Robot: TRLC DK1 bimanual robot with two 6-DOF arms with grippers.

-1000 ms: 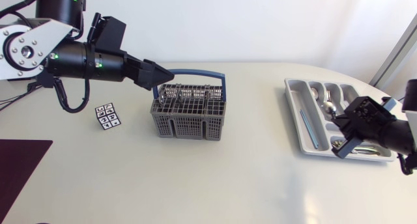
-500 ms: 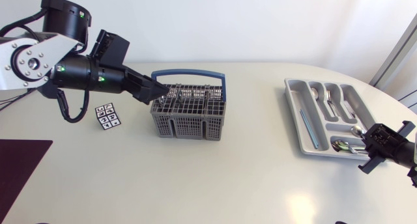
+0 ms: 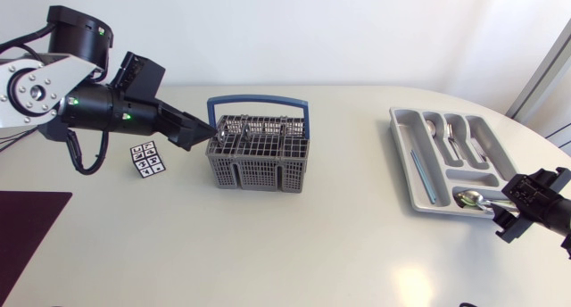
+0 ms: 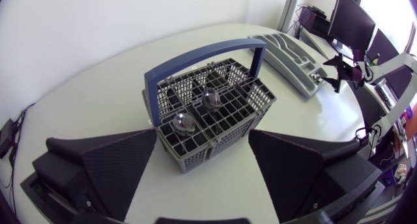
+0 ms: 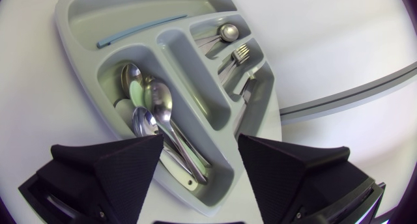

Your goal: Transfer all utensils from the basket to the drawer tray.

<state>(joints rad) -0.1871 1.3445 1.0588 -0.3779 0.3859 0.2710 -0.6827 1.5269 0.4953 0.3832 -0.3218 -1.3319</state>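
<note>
1. While two shiny metal utensils [image 4: 184, 122] stand rounded ends up in the grey plastic mesh basket [image 3: 259, 153], the transfer is judged incomplete. The step in hand is a pick from the basket.
2. The left gripper [image 3: 203, 134] sits at the basket's left rim, tips several cm above its top. In the wrist view both wedge fingers are spread wide and hold nothing. The basket lies just ahead of them, in line with the gap.
3. Next move, as a judgement: advance over the compartments, lower the fingers astride one utensil's end, close, then lift straight up.
4. The pale grey plastic drawer tray [image 3: 401, 160], moulded into several compartments, lies well to the right of the basket. It already holds polished metal spoons [image 5: 163, 120] and, in its long compartment nearest the basket, a thin blue-grey rod [image 3: 422, 175].
5. The right gripper [image 3: 525, 205] is farther right of the basket, at the tray's outer near corner. Its fingers stand wide apart and empty, and its wrist view looks down on the spoon compartment.
6. Other items: a dark red flat mat [image 3: 27, 227] lies far left of the basket. A small black-and-white patterned cube [image 3: 147, 159] sits near the basket's left side, below the left arm.
7. Obstructions:
   - The basket's blue hoop handle [image 3: 259, 100] arches above the basket, so a careless lift could strike it.
   - The mesh dividers leave little finger room.
</note>
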